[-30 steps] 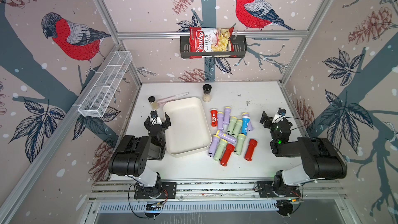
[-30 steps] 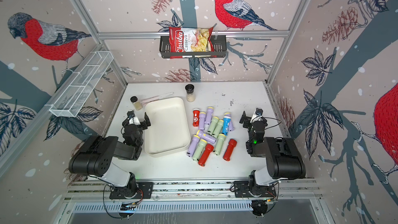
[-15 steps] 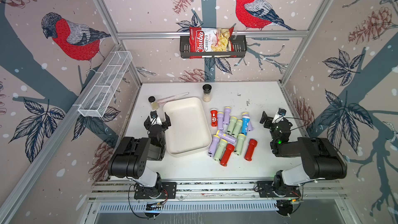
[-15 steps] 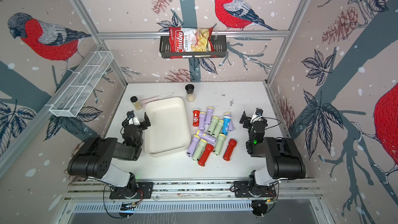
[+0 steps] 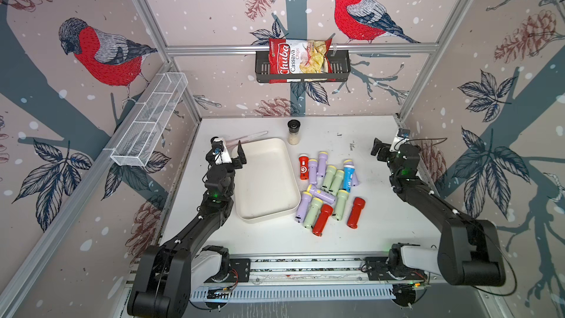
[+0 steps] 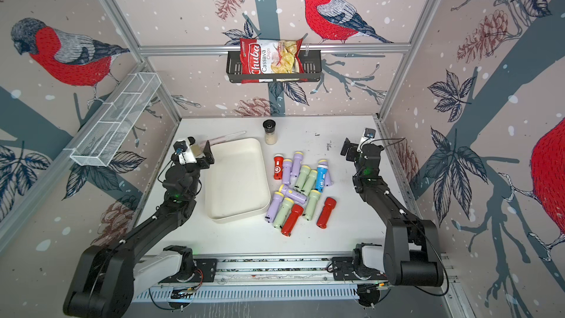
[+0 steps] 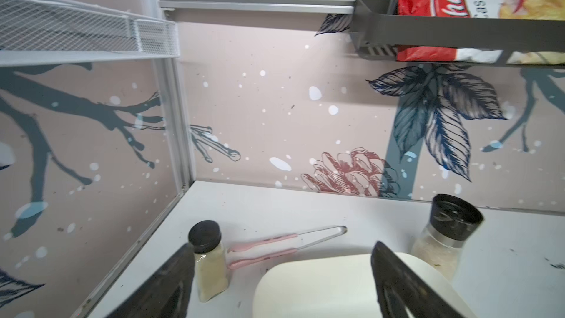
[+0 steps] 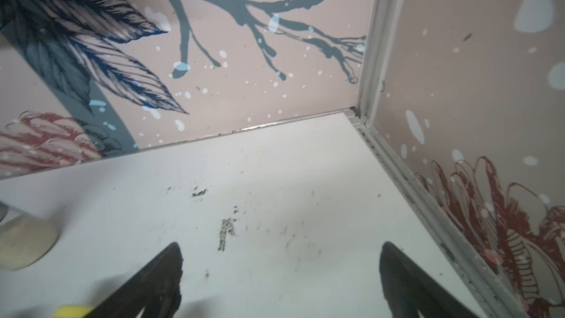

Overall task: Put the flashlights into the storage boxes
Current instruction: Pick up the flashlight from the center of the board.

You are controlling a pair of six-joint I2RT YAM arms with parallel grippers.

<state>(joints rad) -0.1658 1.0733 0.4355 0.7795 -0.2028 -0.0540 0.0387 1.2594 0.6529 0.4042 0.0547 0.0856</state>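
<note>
Thirteen flashlights, one tray, two jars

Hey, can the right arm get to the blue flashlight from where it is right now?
Probably yes. The right gripper is open, only bare table lies between it and the blue flashlight, and nothing covers it, though a lilac flashlight crowds one side.

The left arm is lying low and stretching forward, wrist tipping upward, so the left pincer is pointing ahead with jaws spread wide, gripping nothing. The right arm is mirroring that pose, elbow low behind the right pincer, jaws likewise parted and empty. From above, its far finger is seemingly hiding behind the wrist.
</note>
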